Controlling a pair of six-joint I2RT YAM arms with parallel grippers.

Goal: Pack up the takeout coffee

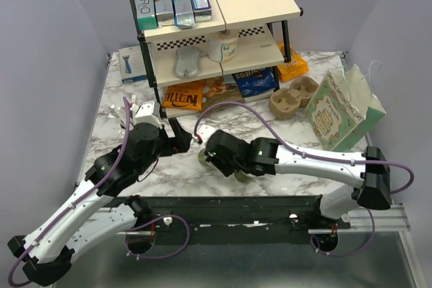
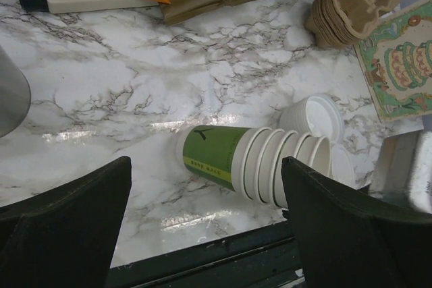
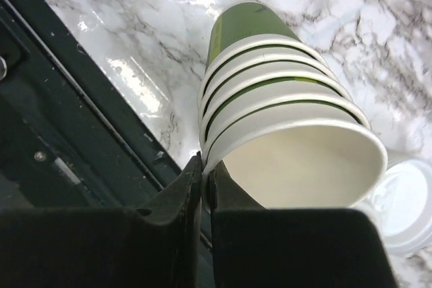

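The takeout coffee [image 1: 223, 46] set, green cups with lids, a carrier and a bag, is on the table. A stack of nested lidless green cups [image 2: 250, 156] lies on its side near the table's front edge, also in the right wrist view [image 3: 270, 92]. My right gripper [image 3: 207, 166] is shut on the rim of the stack's open end; in the top view [image 1: 237, 172] it sits over the stack. My left gripper [image 2: 206, 166] is open and empty, just left of the stack and above the table [image 1: 181, 138].
White lids [image 2: 312, 118] lie beside the stack's open end. The brown cup carrier [image 1: 293, 96] and a green patterned paper bag [image 1: 341, 109] stand at the right. Snack bags [image 1: 183, 94] lie under the shelf [image 1: 202, 28]. The dark front rail [image 2: 223, 254] is close.
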